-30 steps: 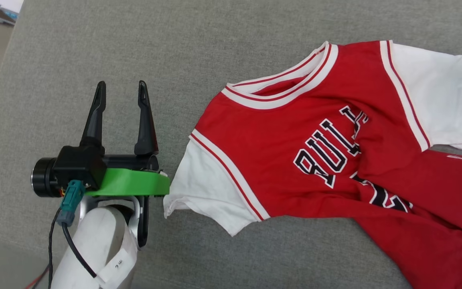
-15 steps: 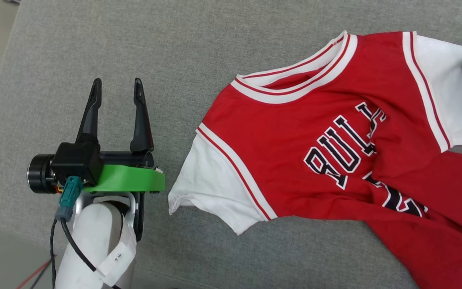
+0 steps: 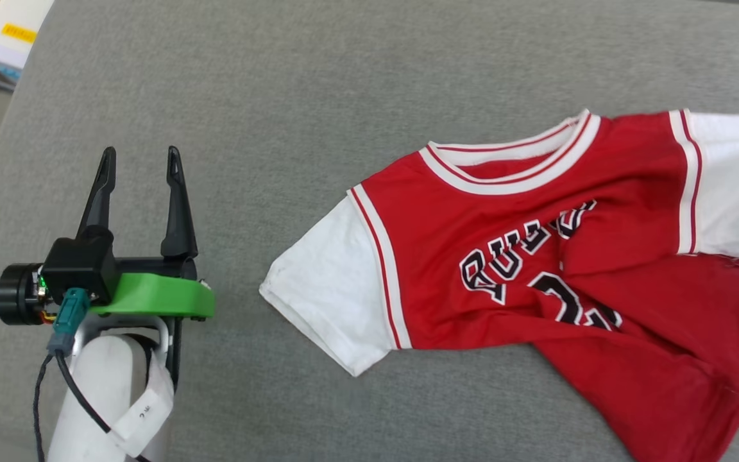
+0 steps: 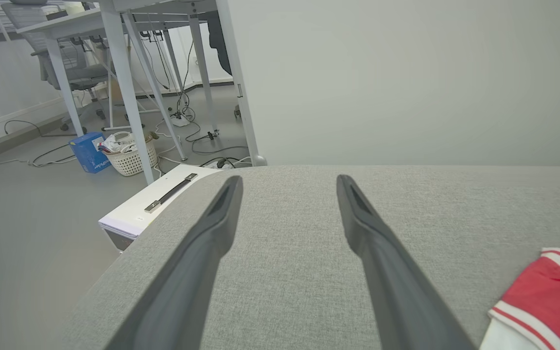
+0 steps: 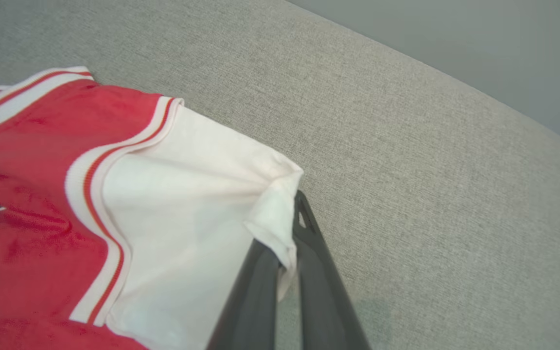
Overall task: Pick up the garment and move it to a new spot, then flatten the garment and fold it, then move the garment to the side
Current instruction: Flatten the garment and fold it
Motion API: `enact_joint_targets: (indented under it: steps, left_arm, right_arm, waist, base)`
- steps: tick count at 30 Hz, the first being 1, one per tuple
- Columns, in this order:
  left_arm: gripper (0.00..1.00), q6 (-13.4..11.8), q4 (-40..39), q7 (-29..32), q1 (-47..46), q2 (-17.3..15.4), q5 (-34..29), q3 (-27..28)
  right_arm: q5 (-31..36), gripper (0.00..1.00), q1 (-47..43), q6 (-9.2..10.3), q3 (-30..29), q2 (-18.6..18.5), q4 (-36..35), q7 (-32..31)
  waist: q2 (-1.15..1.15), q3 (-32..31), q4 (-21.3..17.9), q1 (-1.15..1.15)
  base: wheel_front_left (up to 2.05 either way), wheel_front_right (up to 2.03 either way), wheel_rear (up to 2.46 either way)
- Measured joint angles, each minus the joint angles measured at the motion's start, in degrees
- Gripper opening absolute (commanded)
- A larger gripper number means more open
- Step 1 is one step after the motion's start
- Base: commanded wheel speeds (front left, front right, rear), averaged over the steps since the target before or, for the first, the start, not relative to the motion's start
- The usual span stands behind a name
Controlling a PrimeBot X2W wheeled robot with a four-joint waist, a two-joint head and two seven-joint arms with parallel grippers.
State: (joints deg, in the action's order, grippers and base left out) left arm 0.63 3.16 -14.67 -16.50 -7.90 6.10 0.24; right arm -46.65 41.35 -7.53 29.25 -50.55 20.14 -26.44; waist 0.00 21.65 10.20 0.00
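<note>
Newly closed, my right gripper (image 5: pixel 287 233) pinches the garment (image 3: pixel 536 256) by its right-hand sleeve hem (image 5: pixel 272 214); I lift slowly to avoid slip, left gripper (image 3: pixel 141 154) spread and idle.

The garment (image 3: pixel 536 256) lies on the bench (image 3: pixel 280 77), right of the left tool (image 3: pixel 140 154), its rightward sleeve inside the right tool (image 5: pixel 287 231).

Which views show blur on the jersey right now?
Head view: jersey lettering and lower hem smeared, left gripper sharp. Right wrist view: red body soft, white sleeve pinched in the right gripper fairly crisp. Left wrist view: sharp, even light.
</note>
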Motion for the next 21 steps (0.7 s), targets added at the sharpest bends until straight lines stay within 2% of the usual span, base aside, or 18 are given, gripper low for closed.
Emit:
enact_joint_targets:
  steps: [6, 7, 9, 12, 18, 21]
  left_arm:
    - [1.0, 3.83, 2.65, 0.1, -2.36, -4.11, -0.26, -0.35]
    - [1.0, 5.58, 4.06, 2.29, -7.36, -6.6, 1.13, -2.07]
    - [1.0, 6.28, 4.5, 6.53, -11.17, -8.56, 2.56, -4.32]
    - [1.0, 6.64, 5.24, 15.75, -16.25, -11.63, 7.82, -9.32]
    - [1.0, 6.69, 5.21, 40.42, -24.06, -21.39, 26.62, -25.84]
    - [1.0, 6.69, 4.34, 50.24, -26.55, -24.62, 34.98, -32.85]
  right_arm:
    - [-1.6, 0.0, -8.75, 0.0, -4.57, -1.58, -2.72, 3.6]
    - [-1.49, 0.0, -12.41, 0.0, -7.09, -1.67, -4.2, 4.87]
    - [-1.4, 0.0, -14.6, 0.0, -8.82, -1.3, -5.21, 5.36]
    - [-0.55, 0.0, -17.43, 0.0, -11.35, -0.21, -7.2, 5.79]
    - [2.4, 0.0, -21.29, 0.0, -15.59, 2.59, -11.38, 5.16]
    - [3.69, 0.0, -22.05, 0.0, -17.16, 3.79, -13.16, 3.88]
  waist:
    - [0.0, -2.52, -3.87, 0.0]
    - [0.0, -3.29, -5.69, 0.0]
    - [0.0, -3.65, -6.76, 0.0]
    - [0.0, -4.06, -8.25, 0.0]
    - [0.0, -4.26, -10.65, 0.0]
    - [0.0, -3.96, -11.33, 0.0]
  base:
    - [0.0, 0.0, 0.0]
    - [0.0, 0.0, 0.0]
    - [0.0, 0.0, 0.0]
    - [0.0, 0.0, 0.0]
    - [0.0, 0.0, 0.0]
    - [0.0, 0.0, 0.0]
